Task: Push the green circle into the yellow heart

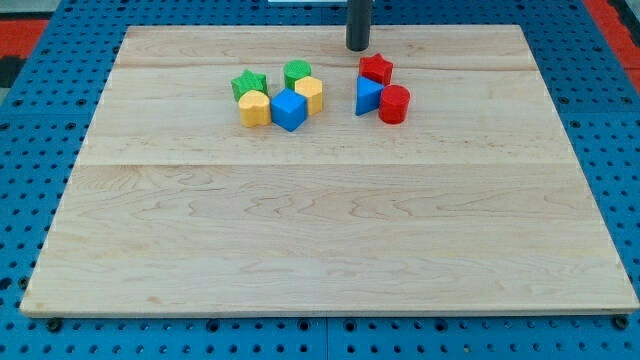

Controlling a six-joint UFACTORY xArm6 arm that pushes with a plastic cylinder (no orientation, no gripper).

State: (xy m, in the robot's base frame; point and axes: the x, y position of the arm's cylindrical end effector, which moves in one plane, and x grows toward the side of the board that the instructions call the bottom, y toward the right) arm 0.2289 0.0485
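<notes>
Wooden board [330,240], pale, filling most of the view, on a blue pegboard surface [30,120]. Dark rod coming down from the view's top edge, ending in my tip [358,48] near the board's top edge; no jaws on this rod, so nothing spread or pinched. Tip just above the red star [376,68], apart from it, and well to the right of the green blocks.

Two clusters in the board's upper half. Left cluster: blue cube [289,110] at the bottom, touching the yellow heart [255,107] on its left and a yellow hexagon-like block [309,94] on its upper right. Green circle [297,73] directly above that yellow hexagon-like block, touching it, at the cluster's top right. Green star [249,84] at top left, just above the yellow heart. Green circle and yellow heart apart, with the blue cube and green star near the gap.

Right cluster: red star at top, blue triangle [368,96] below it, red cylinder [394,104] touching the triangle's right side.
</notes>
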